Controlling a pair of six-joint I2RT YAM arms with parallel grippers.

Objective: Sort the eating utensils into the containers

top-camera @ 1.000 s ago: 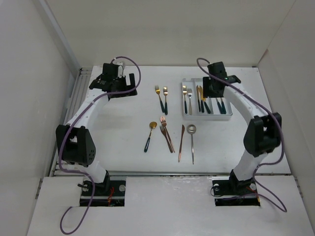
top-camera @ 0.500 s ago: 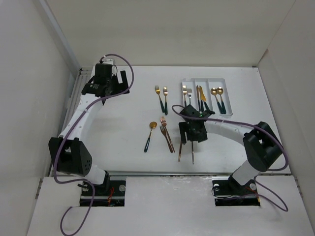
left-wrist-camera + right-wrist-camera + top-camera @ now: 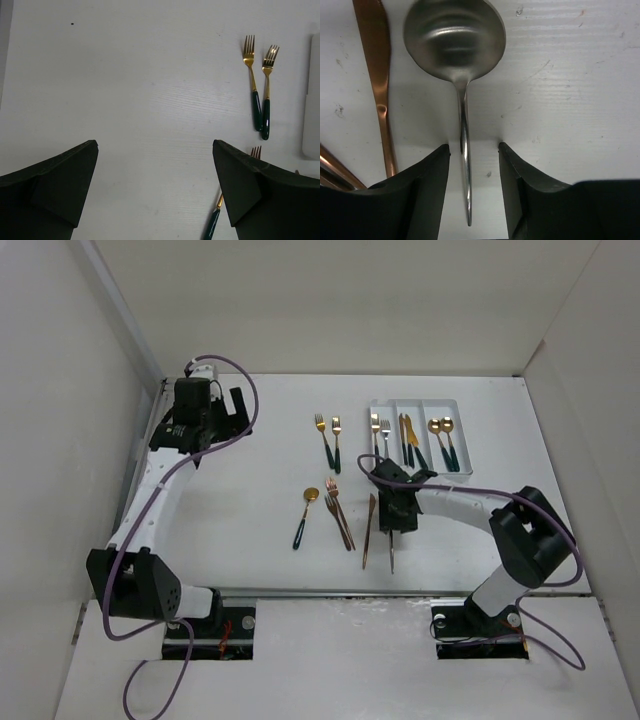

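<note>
My right gripper (image 3: 474,165) straddles the handle of the silver spoon (image 3: 454,37), jaws apart, touching neither side; a copper knife (image 3: 377,65) lies just beside. Farther back stands the partly filled white tray (image 3: 415,400). My left gripper (image 3: 155,175) hangs spread wide, empty, far left

Loads of bare tabletop (image 3: 250,530) along the left edge and down to the near left corner, easy pass there under the left gripper (image 3: 154,145), jaws spread wide. Tighter in the middle: two gold forks (image 3: 330,440) side by side, then closer to the near edge a gold spoon (image 3: 304,512), copper forks (image 3: 340,518) and a copper knife (image 3: 379,75) packed close. Only a sliver between that knife and the right gripper (image 3: 472,150), jaws parted either side of the silver spoon (image 3: 455,40) handle. White tray (image 3: 456,412) parked by the far right corner. Right arm (image 3: 530,530) hanging over the near right stretch.
</note>
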